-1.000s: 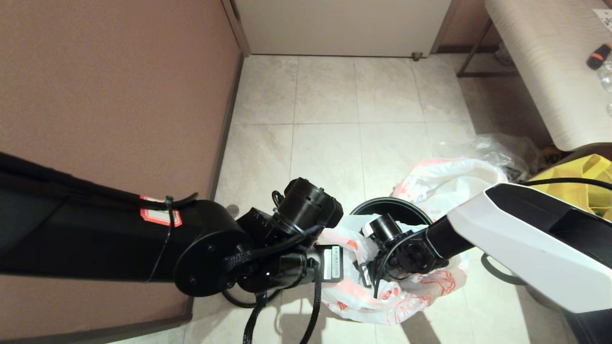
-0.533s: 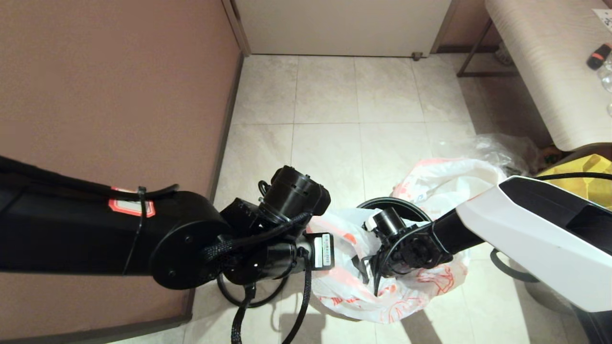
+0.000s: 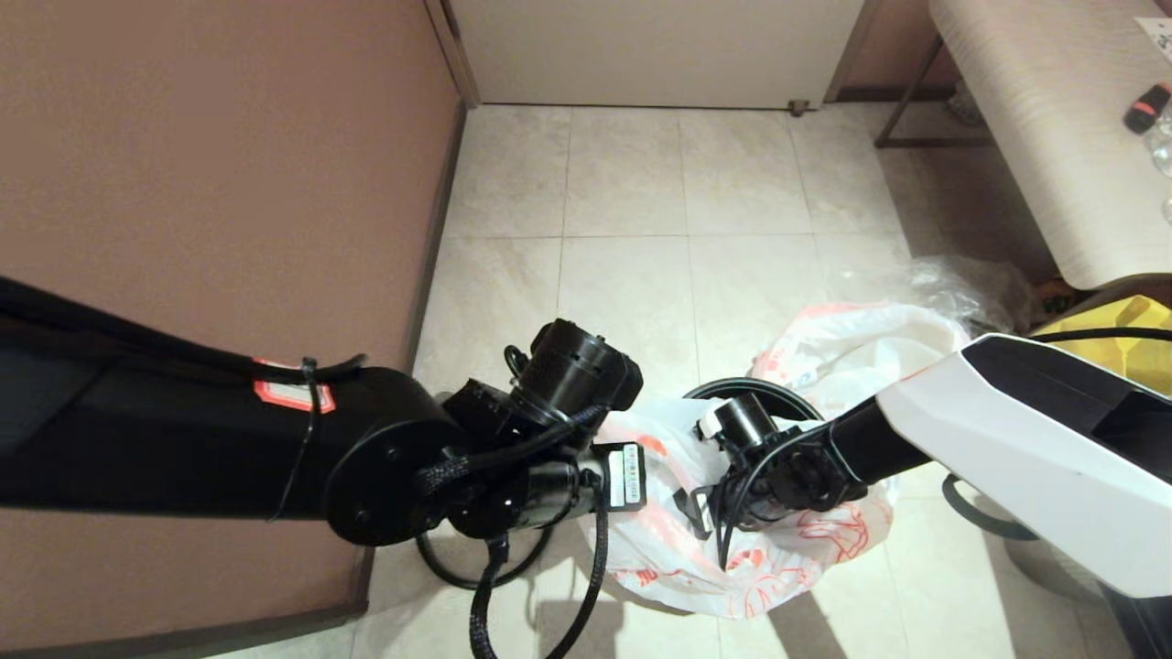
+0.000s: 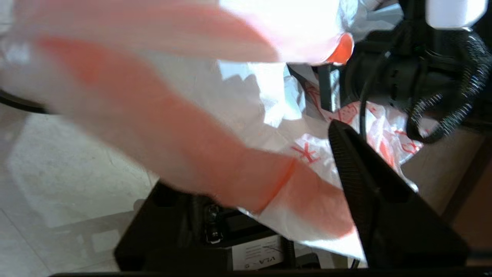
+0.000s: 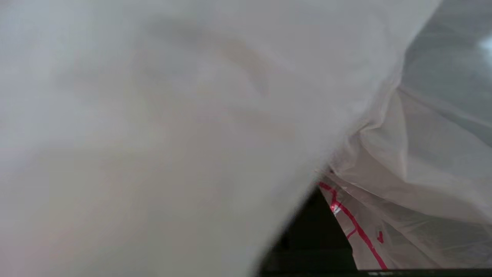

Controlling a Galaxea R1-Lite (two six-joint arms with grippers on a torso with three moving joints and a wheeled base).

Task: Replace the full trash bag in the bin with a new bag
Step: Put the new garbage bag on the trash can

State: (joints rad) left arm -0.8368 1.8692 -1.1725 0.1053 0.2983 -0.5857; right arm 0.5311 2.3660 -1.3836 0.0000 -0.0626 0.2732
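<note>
Over bin [image 3: 746, 392]: new bag [image 3: 732, 558] crumpled, translucent white, red print.

The new bag [image 4: 215, 127] (pink-banded, red print) drapes against one dark finger [image 4: 369, 192].

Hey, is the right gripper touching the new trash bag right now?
Touching. In the right wrist view the new bag's film lies pressed across the lens, and the head view shows the right gripper buried in its folds over the bin.
</note>
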